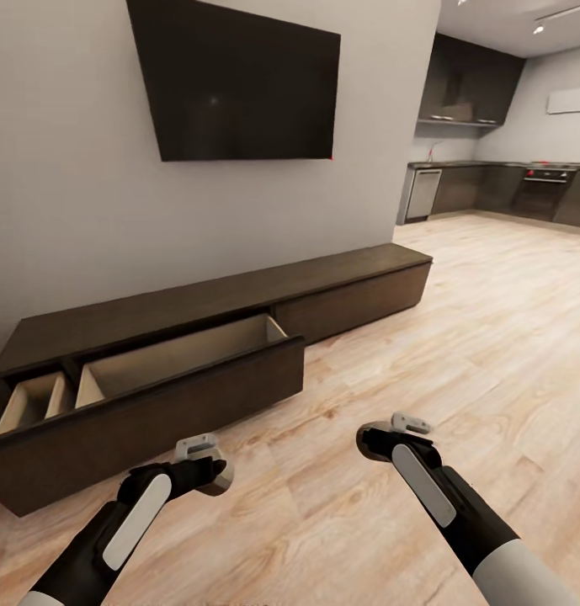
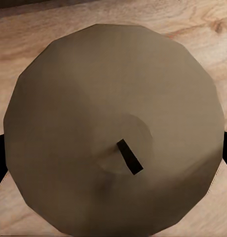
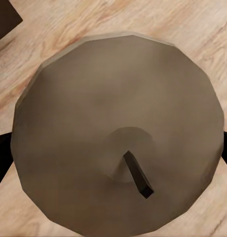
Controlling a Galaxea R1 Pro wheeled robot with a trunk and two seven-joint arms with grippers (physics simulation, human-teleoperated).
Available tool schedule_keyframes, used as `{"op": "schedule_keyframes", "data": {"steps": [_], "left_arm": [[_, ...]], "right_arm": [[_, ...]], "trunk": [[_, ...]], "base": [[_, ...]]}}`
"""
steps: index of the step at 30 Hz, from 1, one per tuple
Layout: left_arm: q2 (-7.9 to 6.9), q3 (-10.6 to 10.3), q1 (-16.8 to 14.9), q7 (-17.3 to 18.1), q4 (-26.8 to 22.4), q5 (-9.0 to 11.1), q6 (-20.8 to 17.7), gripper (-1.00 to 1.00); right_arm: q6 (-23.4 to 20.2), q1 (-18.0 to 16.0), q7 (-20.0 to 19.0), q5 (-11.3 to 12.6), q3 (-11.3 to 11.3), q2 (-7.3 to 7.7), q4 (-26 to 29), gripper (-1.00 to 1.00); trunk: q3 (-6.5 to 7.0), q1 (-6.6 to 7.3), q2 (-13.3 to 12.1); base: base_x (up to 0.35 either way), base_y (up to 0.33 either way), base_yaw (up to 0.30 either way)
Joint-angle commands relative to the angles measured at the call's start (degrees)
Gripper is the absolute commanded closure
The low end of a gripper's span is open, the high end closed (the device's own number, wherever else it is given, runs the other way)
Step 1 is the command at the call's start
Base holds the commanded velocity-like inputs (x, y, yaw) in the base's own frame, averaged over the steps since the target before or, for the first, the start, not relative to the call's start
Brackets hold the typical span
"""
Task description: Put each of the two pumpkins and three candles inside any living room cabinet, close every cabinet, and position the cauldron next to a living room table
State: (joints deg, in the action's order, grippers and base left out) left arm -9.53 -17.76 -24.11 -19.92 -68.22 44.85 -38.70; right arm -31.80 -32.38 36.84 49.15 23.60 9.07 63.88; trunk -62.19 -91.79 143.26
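My left claw (image 1: 207, 465) clamped on a candle (image 2: 113, 128), my right claw (image 1: 389, 438) gripping another candle (image 3: 118, 133), both low over wood floor (image 1: 424, 353), cabinet (image 1: 197, 353) ahead with drawer (image 1: 180, 370) pulled open

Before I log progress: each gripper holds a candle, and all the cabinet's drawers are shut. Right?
Not quite. Each gripper does hold a candle, but the cabinet has a drawer pulled open, pale insides showing, in the head view.

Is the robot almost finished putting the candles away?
Not yet. The cabinet has a drawer pulled open, pale inside. The left gripper holds a candle, the right gripper another candle. Still left: dropping them in and closing up.
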Motion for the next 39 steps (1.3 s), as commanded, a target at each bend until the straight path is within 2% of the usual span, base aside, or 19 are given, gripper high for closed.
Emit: {"op": "schedule_keyframes", "data": {"steps": [1,8,15,33,39], "left_arm": [[-0.05,-0.2,-0.1,-0.6,-0.1,0.6,0.0,1.0],[-0.1,-0.2,-0.1,-0.6,-0.1,0.6,0.0,1.0],[-0.11,-0.2,-0.1,-0.6,0.0,0.6,0.0,1.0],[-0.14,-0.1,-0.1,-0.6,0.0,0.7,-0.1,1.0],[-0.13,-0.1,-0.1,-0.6,0.0,0.7,0.0,1.0]], "right_arm": [[0.2,0.0,0.3,0.6,0.2,0.07,0.1,1.0],[0.3,0.0,0.3,0.5,0.2,0.07,-3.1,1.0],[0.4,0.0,0.3,0.5,0.2,0.07,-3.8,1.0],[0.4,0.0,0.3,0.5,0.3,0.07,-3.9,1.0],[0.3,0.0,0.3,0.5,0.3,0.07,-3.9,1.0]], "trunk": [[-0.11,0.02,0.0],[-0.51,0.02,0.0],[-0.9,0.02,0.0],[-1.93,0.02,0.0],[-2.27,0.02,0.0]], "base": [[0.0,0.0,0.234],[0.0,0.0,0.232],[-0.029,0.017,0.229],[-0.232,0.185,0.229],[-0.046,0.049,0.229]]}}
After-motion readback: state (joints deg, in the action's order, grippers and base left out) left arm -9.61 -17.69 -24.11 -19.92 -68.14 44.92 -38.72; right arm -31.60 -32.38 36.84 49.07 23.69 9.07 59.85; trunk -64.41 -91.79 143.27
